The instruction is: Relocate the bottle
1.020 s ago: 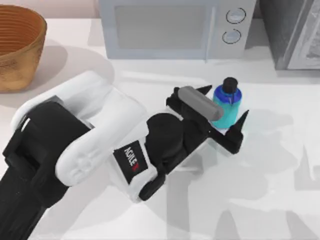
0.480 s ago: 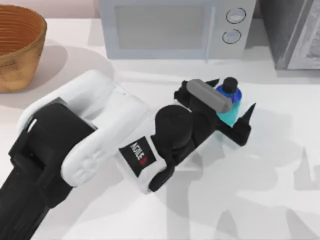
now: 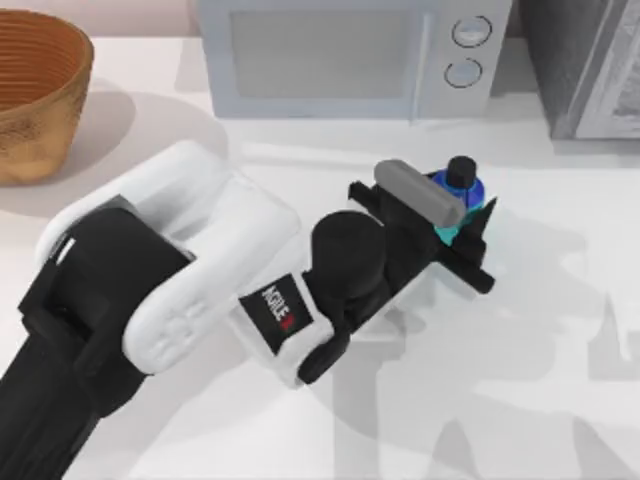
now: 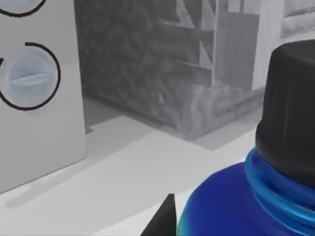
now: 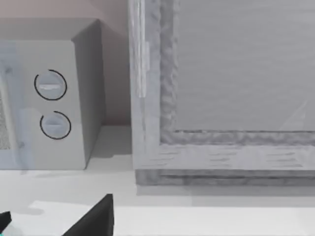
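Observation:
The bottle [image 3: 462, 180], with cyan body, blue shoulder and black cap, stands upright on the white table in front of the microwave's dial side. My left gripper [image 3: 462, 218] reaches in from the left and is shut on its body, black fingers pressed to either side. The left wrist view shows the bottle [image 4: 236, 201] very close, with one fingertip [image 4: 165, 221] right beside it. Most of the cyan body is hidden under the wrist. My right arm is parked off to the right, and one dark fingertip [image 5: 101, 216] of its gripper shows, set well off to one side.
A grey microwave [image 3: 350, 55] stands at the back, just behind the bottle. A grey cabinet [image 3: 590, 65] fills the back right corner. A wicker basket [image 3: 35, 90] sits at the far left. Bare white tabletop [image 3: 560, 360] lies to the right and front.
My left gripper slid forward around the bottle over the last second, and its fingers closed in from a wide spread onto the bottle's sides. The bottle stayed in place.

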Tool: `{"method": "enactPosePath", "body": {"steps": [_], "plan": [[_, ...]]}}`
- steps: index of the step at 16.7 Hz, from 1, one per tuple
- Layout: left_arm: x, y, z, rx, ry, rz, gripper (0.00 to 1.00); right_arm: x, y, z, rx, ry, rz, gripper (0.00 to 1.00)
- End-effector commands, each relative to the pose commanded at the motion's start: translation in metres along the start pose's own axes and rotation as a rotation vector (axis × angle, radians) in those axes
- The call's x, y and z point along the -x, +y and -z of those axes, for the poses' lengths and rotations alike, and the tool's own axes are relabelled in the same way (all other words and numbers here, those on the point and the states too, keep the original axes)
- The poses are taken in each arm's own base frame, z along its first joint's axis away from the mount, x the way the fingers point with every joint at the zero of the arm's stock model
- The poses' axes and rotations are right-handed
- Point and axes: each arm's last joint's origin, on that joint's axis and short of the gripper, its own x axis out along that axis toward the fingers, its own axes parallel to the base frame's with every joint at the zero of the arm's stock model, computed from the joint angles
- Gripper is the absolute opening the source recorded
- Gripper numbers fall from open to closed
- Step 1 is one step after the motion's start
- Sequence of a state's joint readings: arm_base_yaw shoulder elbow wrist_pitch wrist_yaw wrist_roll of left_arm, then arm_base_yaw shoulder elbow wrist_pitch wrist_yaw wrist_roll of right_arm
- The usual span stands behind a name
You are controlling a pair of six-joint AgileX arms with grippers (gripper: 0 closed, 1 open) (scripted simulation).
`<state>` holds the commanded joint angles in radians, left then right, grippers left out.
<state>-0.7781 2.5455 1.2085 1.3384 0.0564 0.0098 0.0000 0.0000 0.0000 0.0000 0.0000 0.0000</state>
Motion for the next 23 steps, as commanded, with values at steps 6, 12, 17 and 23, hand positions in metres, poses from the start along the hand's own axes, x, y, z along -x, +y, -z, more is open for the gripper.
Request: {"method": "enactPosePath", "body": {"steps": [6,12,17,23], "plan": [[0.0,0.0,0.0,0.0,0.0,0.0,0.0,0.0,0.0,0.0,0.0,0.0,0.0,1.0],[0.0,0.0,0.0,0.0,0.0,0.0,0.0,0.0,0.0,0.0,0.0,0.0,0.0,1.0],[0.009,0.019,-0.003,-0.003,-0.008,0.016,0.0,0.0,0.0,0.0,0.0,0.0,0.0,1.0],[0.073,0.115,-0.01,-0.007,-0.004,0.023,0.0,0.0,0.0,0.0,0.0,0.0,0.0,1.0]]}}
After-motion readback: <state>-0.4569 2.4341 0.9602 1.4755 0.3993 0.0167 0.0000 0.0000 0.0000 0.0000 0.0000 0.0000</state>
